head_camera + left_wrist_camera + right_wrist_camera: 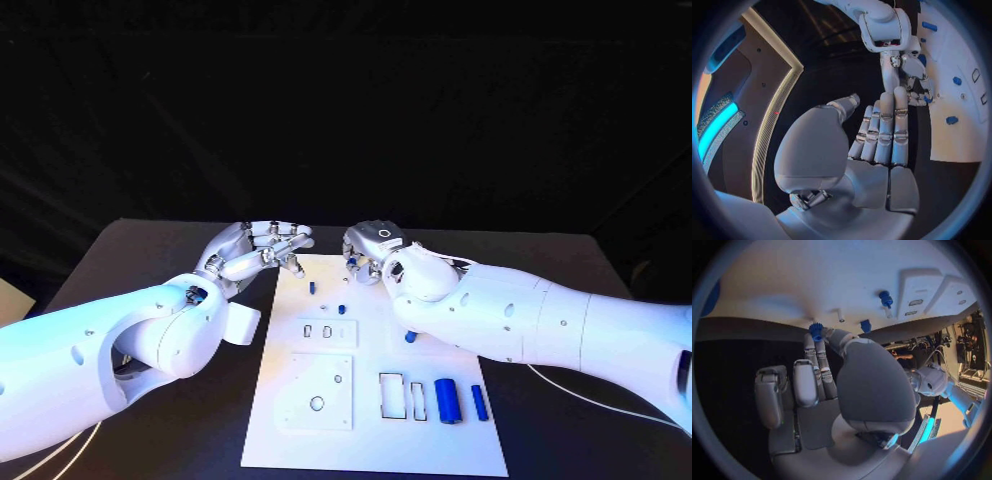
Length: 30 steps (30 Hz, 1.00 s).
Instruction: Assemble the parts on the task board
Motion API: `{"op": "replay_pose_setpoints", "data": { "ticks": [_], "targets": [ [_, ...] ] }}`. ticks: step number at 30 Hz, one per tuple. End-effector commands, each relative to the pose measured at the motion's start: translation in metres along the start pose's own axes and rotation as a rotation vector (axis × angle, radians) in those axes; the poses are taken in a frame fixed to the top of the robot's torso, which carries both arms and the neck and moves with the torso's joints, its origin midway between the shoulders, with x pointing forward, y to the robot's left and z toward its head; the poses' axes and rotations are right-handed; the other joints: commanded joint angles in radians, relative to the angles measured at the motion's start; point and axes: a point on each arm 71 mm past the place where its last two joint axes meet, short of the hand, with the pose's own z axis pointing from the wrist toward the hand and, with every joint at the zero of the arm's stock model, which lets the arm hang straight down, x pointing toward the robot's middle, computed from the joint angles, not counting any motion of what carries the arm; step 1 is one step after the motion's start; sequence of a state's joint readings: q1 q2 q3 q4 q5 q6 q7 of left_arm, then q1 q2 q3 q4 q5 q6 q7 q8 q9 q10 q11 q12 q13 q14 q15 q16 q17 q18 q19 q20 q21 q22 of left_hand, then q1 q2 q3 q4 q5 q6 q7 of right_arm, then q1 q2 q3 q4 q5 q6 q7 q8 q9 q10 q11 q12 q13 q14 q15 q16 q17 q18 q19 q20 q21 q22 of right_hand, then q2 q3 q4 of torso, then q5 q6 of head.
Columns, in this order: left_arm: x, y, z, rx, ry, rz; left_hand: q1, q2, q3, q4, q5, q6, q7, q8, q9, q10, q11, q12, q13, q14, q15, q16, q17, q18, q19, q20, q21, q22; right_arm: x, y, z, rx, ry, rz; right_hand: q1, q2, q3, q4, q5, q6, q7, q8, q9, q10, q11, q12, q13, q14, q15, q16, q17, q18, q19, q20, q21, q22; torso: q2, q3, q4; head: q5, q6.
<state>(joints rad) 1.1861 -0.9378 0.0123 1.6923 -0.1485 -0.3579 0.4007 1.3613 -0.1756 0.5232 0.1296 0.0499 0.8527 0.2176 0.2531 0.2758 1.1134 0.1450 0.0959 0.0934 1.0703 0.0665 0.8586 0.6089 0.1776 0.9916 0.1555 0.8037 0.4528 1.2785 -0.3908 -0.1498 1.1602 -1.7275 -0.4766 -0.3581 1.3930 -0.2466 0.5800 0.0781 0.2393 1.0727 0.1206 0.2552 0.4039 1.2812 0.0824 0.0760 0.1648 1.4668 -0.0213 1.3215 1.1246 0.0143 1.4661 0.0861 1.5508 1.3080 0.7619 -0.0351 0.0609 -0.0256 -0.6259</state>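
Observation:
The white task board [368, 430] lies in the middle of the table. My right hand [372, 248] hovers over the board's far end and pinches a small blue toothed part [816, 331] between thumb and fingertips [811, 342]. My left hand [260, 250] hangs beside the board's far left corner, close to the right hand. Its fingers [882, 130] are partly curled with the thumb apart, and nothing is in it. A blue peg [886, 299] stands in the board, and a small blue piece [866, 326] sits just past the thumb.
Small blue parts lie on the board at its far end [313, 287] and mid-right edge [411, 337]. A thick blue cylinder [447, 400] and a thinner one [479, 402] lie near the front right, beside two rectangular slots [391, 394]. Raised white plates [320, 390] sit left of centre.

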Motion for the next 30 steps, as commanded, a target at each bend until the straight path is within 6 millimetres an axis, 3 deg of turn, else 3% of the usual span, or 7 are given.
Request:
{"op": "replay_pose_setpoints", "data": {
  "ticks": [1, 9, 18, 21, 22, 26, 30],
  "targets": [
    [0.003, -0.001, 0.001, 0.002, 0.022, -0.014, -0.009, -0.004, 0.005, -0.002, 0.000, 0.002, 0.002, -0.005, 0.002, 0.005, 0.000, -0.003, 0.001, -0.005, 0.000, 0.003, -0.001, 0.004, -0.006, 0.002, 0.006, 0.001, 0.001, 0.002, 0.001, -0.028, -0.005, -0.014, -0.003, 0.010, 0.053, -0.057, -0.014, -0.008, 0.002, -0.003, 0.002, 0.027, -0.031, -0.007, 0.020, 0.025, -0.004, -0.004, -0.008, -0.003, 0.077, -0.004, -0.008, 0.221, 0.001, 0.0003, 0.0003, 0.001, 0.001],
    [0.002, 0.000, 0.001, -0.008, 0.028, -0.015, -0.014, -0.006, 0.007, -0.002, 0.000, -0.001, 0.003, -0.006, 0.002, 0.003, 0.001, -0.004, 0.001, -0.007, 0.001, 0.003, -0.002, 0.004, -0.009, 0.003, 0.009, 0.003, 0.002, -0.001, 0.004, -0.017, 0.002, -0.021, -0.026, 0.004, 0.059, -0.060, -0.064, -0.031, 0.009, -0.018, 0.004, -0.005, -0.021, -0.014, 0.017, 0.016, 0.003, -0.020, -0.039, 0.004, 0.057, 0.002, -0.029, 0.192, 0.000, -0.0004, -0.0015, 0.002, -0.002],
    [0.002, 0.000, 0.001, -0.012, 0.029, -0.015, -0.014, -0.006, 0.007, -0.002, 0.000, -0.001, 0.004, -0.006, 0.002, 0.003, 0.001, -0.004, 0.001, -0.007, 0.001, 0.003, -0.002, 0.004, -0.010, 0.003, 0.010, 0.003, 0.004, -0.003, 0.006, -0.027, 0.021, -0.008, -0.082, -0.040, 0.033, -0.037, -0.079, -0.060, 0.022, -0.035, 0.007, -0.114, 0.006, -0.015, -0.015, 0.001, 0.027, -0.052, -0.089, 0.028, -0.006, 0.019, -0.102, 0.100, 0.000, 0.0000, -0.0005, 0.004, -0.003],
    [0.001, 0.000, 0.000, -0.012, 0.029, -0.015, -0.016, -0.006, 0.007, -0.002, 0.000, -0.002, 0.004, -0.006, 0.002, 0.002, 0.001, -0.004, 0.001, -0.007, 0.002, 0.003, -0.002, 0.004, -0.010, 0.003, 0.011, 0.004, 0.004, -0.003, 0.004, -0.035, 0.022, 0.000, -0.088, -0.038, -0.038, -0.031, -0.110, -0.094, 0.025, -0.061, 0.001, -0.172, 0.010, -0.014, -0.030, -0.018, 0.032, -0.095, -0.151, 0.043, -0.044, 0.027, -0.155, 0.038, 0.000, 0.0000, -0.0003, 0.004, -0.003],
    [0.001, 0.000, 0.000, -0.012, 0.030, -0.015, -0.016, -0.006, 0.007, -0.002, 0.000, -0.002, 0.004, -0.006, 0.002, 0.002, 0.001, -0.004, 0.001, -0.007, 0.002, 0.003, -0.002, 0.004, -0.010, 0.003, 0.011, 0.004, 0.004, -0.004, 0.003, -0.039, 0.024, 0.004, -0.067, -0.027, -0.126, -0.021, -0.122, -0.106, 0.019, -0.078, -0.004, -0.196, 0.010, -0.007, -0.034, -0.020, 0.034, -0.106, -0.165, 0.047, -0.049, 0.029, -0.173, 0.022, 0.000, 0.0001, -0.0005, 0.005, -0.003],
    [0.000, 0.000, 0.000, -0.012, 0.028, -0.015, -0.017, -0.007, 0.008, -0.002, 0.000, -0.002, 0.004, -0.007, 0.002, 0.001, 0.002, -0.005, 0.001, -0.008, 0.002, 0.003, -0.003, 0.004, -0.011, 0.003, 0.012, 0.004, 0.003, -0.009, -0.005, -0.040, 0.030, 0.019, -0.010, -0.004, -0.264, 0.030, -0.135, -0.108, 0.004, -0.102, -0.013, -0.221, 0.015, -0.009, -0.032, -0.028, 0.038, -0.123, -0.194, 0.053, -0.060, 0.031, -0.206, -0.006, 0.000, -0.0001, -0.0027, 0.006, -0.003],
    [-0.003, 0.000, -0.001, -0.012, 0.024, -0.012, -0.017, -0.007, 0.008, -0.002, 0.000, -0.002, 0.004, -0.007, 0.002, 0.001, 0.002, -0.005, 0.001, -0.008, 0.002, 0.003, -0.003, 0.004, -0.011, 0.003, 0.012, 0.004, -0.001, -0.020, -0.018, -0.031, 0.029, 0.036, 0.028, 0.005, -0.330, 0.078, -0.143, -0.108, 0.002, -0.114, -0.016, -0.225, 0.017, -0.007, -0.027, -0.031, 0.036, -0.128, -0.205, 0.055, -0.062, 0.033, -0.220, -0.016, -0.002, 0.0012, -0.0064, 0.009, -0.002]
  ]
}}
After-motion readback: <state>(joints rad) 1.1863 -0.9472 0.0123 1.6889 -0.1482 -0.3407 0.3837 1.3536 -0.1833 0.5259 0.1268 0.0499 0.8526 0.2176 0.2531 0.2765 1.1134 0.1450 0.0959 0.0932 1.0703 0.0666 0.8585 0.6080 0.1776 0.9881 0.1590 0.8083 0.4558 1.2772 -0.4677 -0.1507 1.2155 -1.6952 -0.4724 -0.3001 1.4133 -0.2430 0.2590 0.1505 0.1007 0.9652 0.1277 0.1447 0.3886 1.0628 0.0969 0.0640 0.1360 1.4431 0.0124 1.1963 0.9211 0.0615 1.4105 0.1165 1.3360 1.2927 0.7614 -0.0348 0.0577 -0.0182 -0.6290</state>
